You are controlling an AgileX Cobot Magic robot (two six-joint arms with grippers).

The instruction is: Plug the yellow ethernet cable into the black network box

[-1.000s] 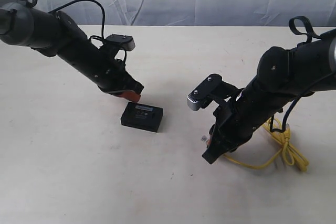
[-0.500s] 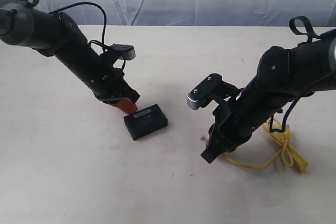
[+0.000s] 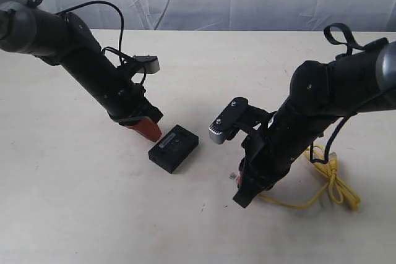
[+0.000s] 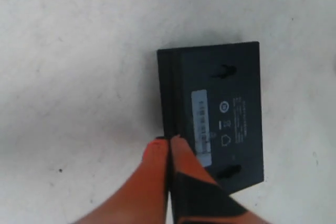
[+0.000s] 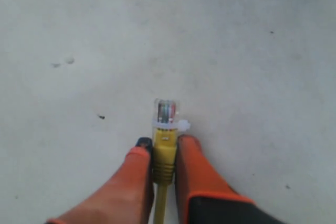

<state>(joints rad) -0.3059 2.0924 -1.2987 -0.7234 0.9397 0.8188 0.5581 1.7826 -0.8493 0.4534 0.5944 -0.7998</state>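
Right wrist view shows the yellow ethernet cable (image 5: 166, 116) pinched behind its clear plug by the right gripper (image 5: 160, 149) over the pale table (image 3: 74, 202), while the black network box (image 3: 174, 148) lies flat nearby, the left gripper (image 4: 169, 141) clenched empty at its edge.

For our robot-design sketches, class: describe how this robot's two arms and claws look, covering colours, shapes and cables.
The left arm and right arm are thick, rounded, matte-black tubes, each with a loose black cable looping alongside. Near each wrist sits a small black camera with a silver-grey face. The left claw and right claw end in tapering orange fingers backed with black.
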